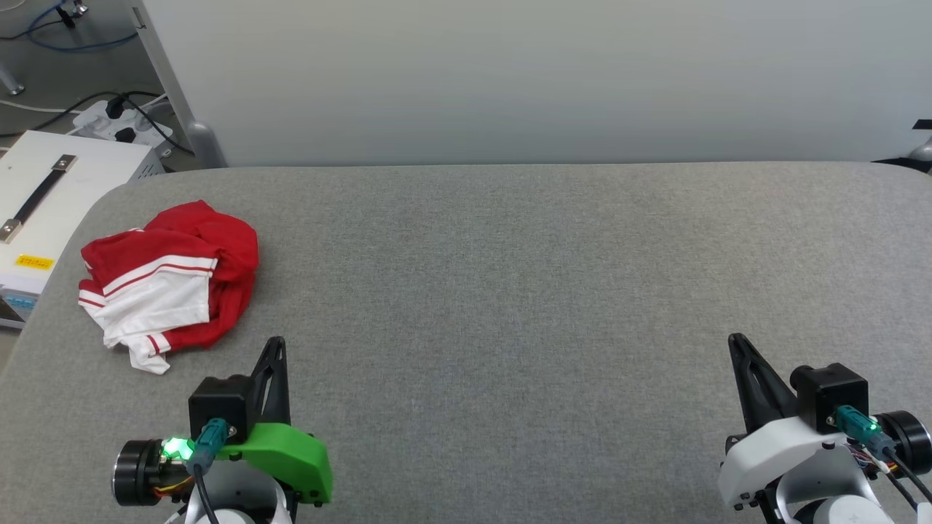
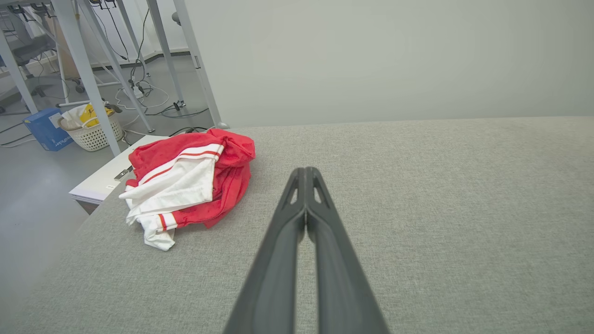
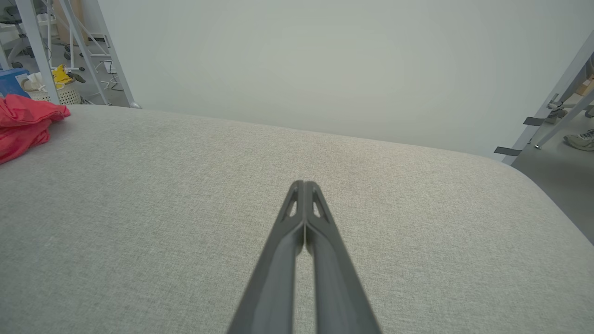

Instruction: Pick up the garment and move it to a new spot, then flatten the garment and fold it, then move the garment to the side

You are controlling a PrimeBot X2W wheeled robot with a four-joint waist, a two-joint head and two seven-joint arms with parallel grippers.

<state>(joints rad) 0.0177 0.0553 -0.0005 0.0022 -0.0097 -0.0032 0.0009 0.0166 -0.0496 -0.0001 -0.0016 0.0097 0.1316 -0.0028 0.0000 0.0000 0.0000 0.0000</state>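
Both arms sit parked at the near edge with fingers pointing to 12 o'clock. The left gripper (image 1: pixel 275 348) is pinched closed on nothing, and the right gripper (image 1: pixel 737 343) is the same (each wrist view shows the two fingers meeting at the tip). This reads as a start pose: nothing lifted yet, step one pending. The garment (image 1: pixel 171 280) lies at about 10 o'clock from the left gripper, near it but apart. It's bunched in a heap, with a white sleeve and striped trim on top and the red body wadded under and behind; no print is showing. It's on the left arm's side, so my guess is the left arm takes the pick and must open first. Edges: the heap sits close to the left edge of the grey table (image 1: pixel 510 291), by the rounded far-left corner. A white case (image 1: pixel 44 196) stands just beyond and lower, around 9–10 o'clock, so a drag that way risks a slide-off. Open room: bare cloth from 12 through 3 o'clock, enough to lay it flat. A pale panel (image 1: pixel 510 73) stands right behind the far edge, so I'd avoid overhang there.
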